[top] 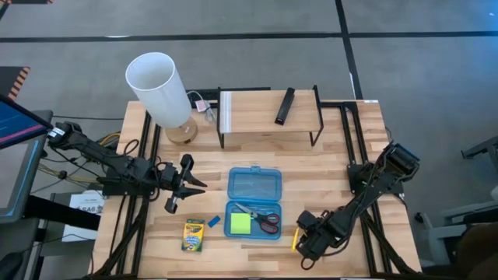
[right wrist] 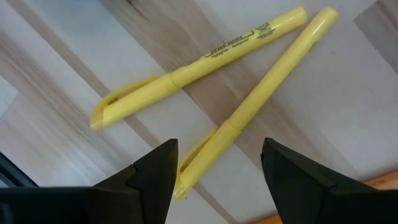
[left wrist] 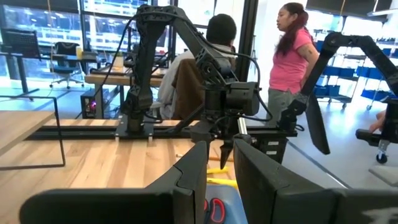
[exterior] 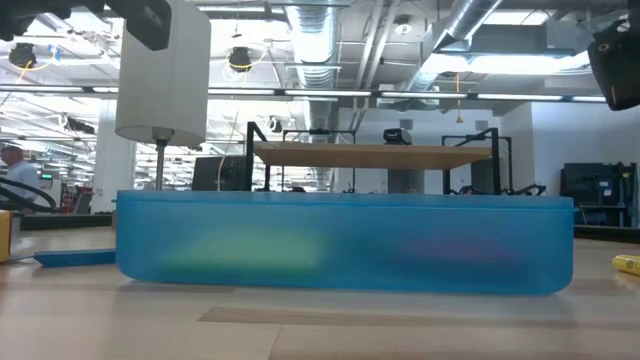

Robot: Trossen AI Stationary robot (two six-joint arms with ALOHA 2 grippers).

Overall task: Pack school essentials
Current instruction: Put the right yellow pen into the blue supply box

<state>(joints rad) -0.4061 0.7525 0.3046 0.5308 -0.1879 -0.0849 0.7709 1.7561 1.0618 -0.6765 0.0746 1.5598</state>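
- The right gripper [right wrist: 214, 171] hangs low over the table's front right corner, its fingers spread wide and empty. It points down at two yellow sticks [right wrist: 249, 99], probably lined up to pinch one.
- The sticks are slim, smooth plastic pens with caps and clips. They lie flat on the bare wood, touching or nearly so at one end and fanning apart at the other. One sits between the spread fingers.
- Just left of them the blue case [top: 254, 204] lies open, lid [top: 254, 184] folded flat toward the back, so things can drop straight in. Its walls are frosted, translucent plastic with rounded corners.
- Already in the tray are the scissors [top: 263, 218], red-handled with metal blades, and beside them a flat square green pad [top: 240, 224].
- Left of the case, still unpacked, lie a small blue eraser [top: 212, 223] and a cardboard crayon box [top: 193, 235], both flat on the table.
- The left gripper [top: 185, 185] waits above the table's left side, well clear of the case. Its fingers stand slightly apart and I see nothing between them.
- The table [top: 342, 155] is pale wood planking with visible grain.
- At the back stand a white cylindrical lamp [top: 159, 89] and a wooden shelf [top: 264, 113] on thin black metal legs, a black bar [top: 285, 106] lying on it.
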